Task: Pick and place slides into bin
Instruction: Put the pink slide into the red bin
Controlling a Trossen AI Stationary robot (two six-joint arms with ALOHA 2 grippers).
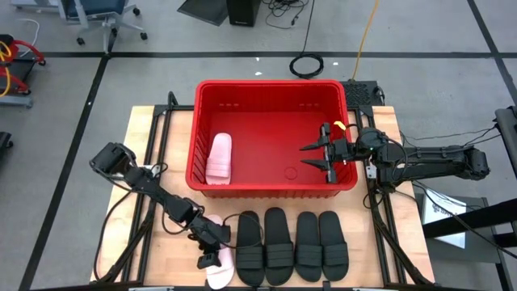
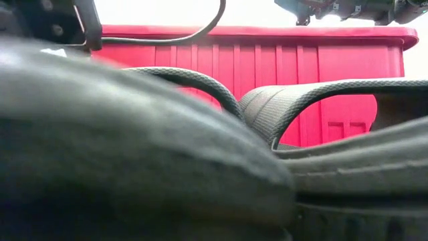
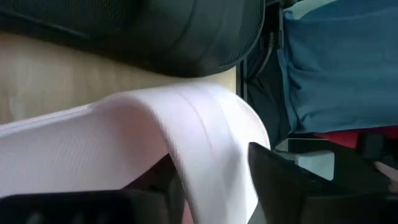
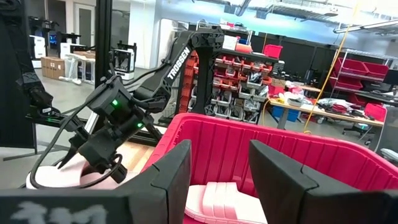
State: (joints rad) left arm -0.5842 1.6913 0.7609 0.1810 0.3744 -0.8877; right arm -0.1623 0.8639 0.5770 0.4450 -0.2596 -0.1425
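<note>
Crowding the table's front edge, four black slides [image 1: 291, 245] with ribbed straps lie side by side, hemming in the smooth pink slide [image 1: 220, 268] whose wide strap sits between the left gripper [image 1: 212, 249]'s open fingers [image 3: 292, 180]; whether they press it cannot be told. The right gripper [image 1: 317, 155] hovers open and empty over the red bin [image 1: 271, 86], a thick-rimmed plastic tub where another pink slide [image 1: 219, 158] lies against the left wall.

My left gripper [image 1: 212, 246] is down on the near pink slide [image 1: 220, 271]; my right gripper [image 1: 321, 157] hangs open above the bin [image 1: 271, 86], right side.
</note>
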